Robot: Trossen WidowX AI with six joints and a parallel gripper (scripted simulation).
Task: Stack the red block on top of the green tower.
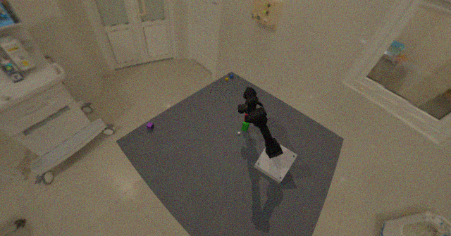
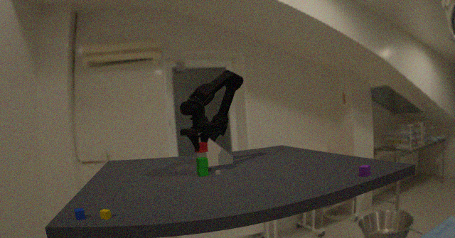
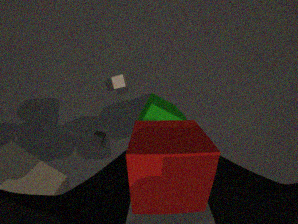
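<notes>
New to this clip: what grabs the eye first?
The black gripper near the middle of the dark table, shut on a red block just above the green tower. Next, stray cubes: a purple one far right, blue and yellow front left.

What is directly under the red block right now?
The green tower stands under the red block, which the gripper holds just above it. In the wrist view the block covers most of the tower's top.
</notes>
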